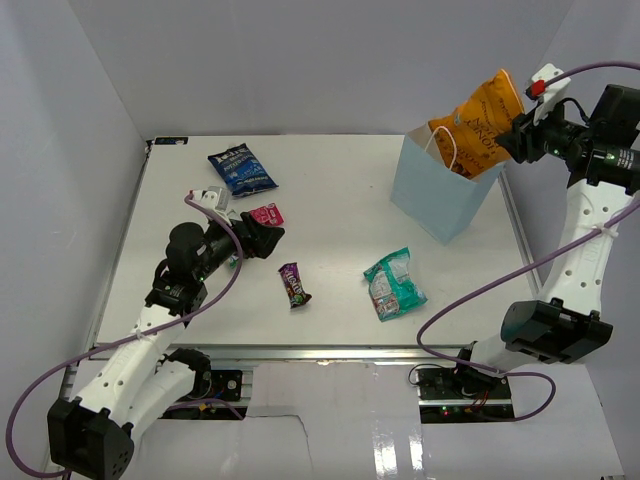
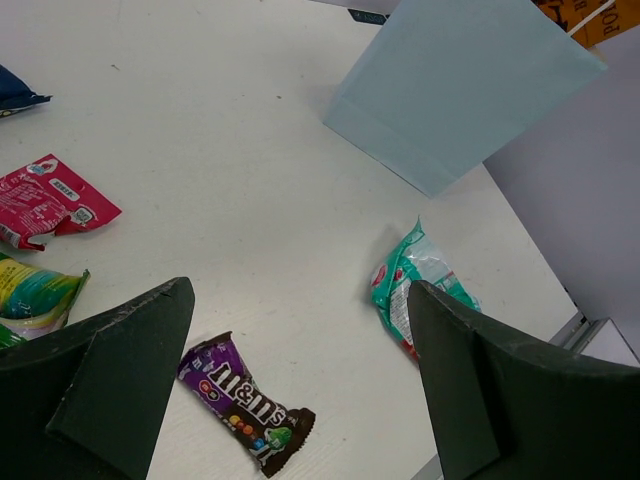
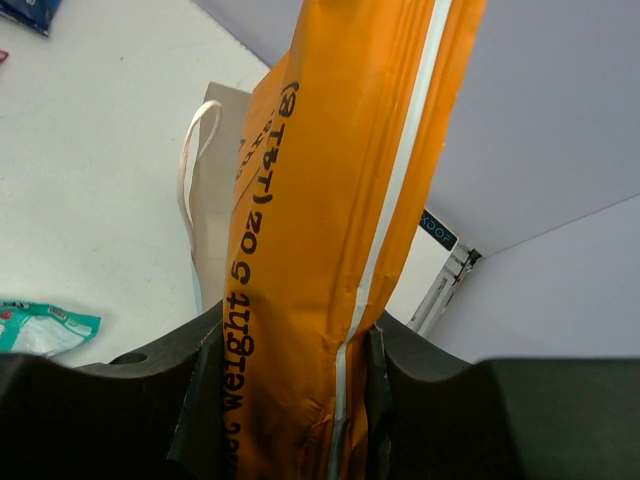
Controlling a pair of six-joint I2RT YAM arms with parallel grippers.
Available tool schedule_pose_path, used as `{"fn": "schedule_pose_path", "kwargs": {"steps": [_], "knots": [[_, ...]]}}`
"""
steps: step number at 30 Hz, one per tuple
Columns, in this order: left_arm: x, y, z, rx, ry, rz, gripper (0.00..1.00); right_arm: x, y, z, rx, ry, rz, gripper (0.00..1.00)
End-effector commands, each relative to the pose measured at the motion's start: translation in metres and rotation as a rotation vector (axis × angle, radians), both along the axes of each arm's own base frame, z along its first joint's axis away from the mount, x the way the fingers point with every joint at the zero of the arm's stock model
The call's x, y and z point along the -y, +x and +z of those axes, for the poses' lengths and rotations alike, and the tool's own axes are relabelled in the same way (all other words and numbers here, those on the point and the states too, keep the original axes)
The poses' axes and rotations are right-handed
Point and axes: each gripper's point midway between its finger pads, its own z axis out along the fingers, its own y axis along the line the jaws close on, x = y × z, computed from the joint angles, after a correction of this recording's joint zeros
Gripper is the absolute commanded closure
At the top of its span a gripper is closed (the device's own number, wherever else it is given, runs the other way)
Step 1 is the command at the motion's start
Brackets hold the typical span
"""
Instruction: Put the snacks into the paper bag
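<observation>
Right end effector was clamped on the large orange chip bag, right at the paper bag mouth, upper right. Left end effector hung wide open mid-left, over the tabletop.

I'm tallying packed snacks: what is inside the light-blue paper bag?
Only the orange chip bag shows, its lower end dipping into the paper bag mouth, pinched by the right gripper. Walls and that packet hide the interior, so other contents cannot be seen.

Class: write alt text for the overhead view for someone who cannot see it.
The right arm's fingers hold an orange chip bag over a light-blue paper bag. The left arm's fingers hover by a pink packet; a blue bag, purple candy bar and teal packet lie nearby.
</observation>
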Motion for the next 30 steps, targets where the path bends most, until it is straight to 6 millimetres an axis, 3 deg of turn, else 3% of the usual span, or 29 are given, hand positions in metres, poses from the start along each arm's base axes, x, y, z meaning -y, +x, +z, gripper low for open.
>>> {"fn": "schedule_pose_path", "kwargs": {"steps": [1,6,11,18,22,23,25,28,30], "knots": [[0.002,-0.002,0.004,0.027,0.000,-0.020,0.02,-0.001,-0.003,-0.003,0.019,-0.037,0.033,0.92],[0.002,-0.004,0.003,0.027,-0.003,-0.024,0.02,0.003,-0.002,-0.018,-0.009,-0.051,0.024,0.92],[0.004,-0.003,0.001,0.021,-0.004,-0.032,0.02,0.003,0.012,-0.031,-0.052,-0.032,0.031,0.92],[0.005,-0.004,0.002,0.013,-0.009,-0.035,0.02,-0.023,0.031,-0.059,-0.115,-0.047,0.067,0.89],[0.002,-0.006,0.003,0.016,-0.007,-0.023,0.02,-0.031,0.038,-0.068,-0.148,-0.031,0.071,0.78],[0.001,-0.008,0.004,0.018,-0.009,-0.022,0.02,-0.032,0.038,-0.069,-0.153,-0.029,0.075,0.68],[0.000,-0.008,0.004,0.018,-0.012,-0.017,0.02,-0.038,0.038,-0.071,-0.162,-0.027,0.090,0.60],[0.001,-0.008,0.004,0.013,-0.017,-0.019,0.02,-0.042,0.038,-0.062,-0.147,-0.018,0.094,0.45],[0.001,-0.007,0.005,0.008,-0.018,-0.016,0.02,-0.045,0.037,-0.053,-0.139,0.004,0.094,0.40]]}}
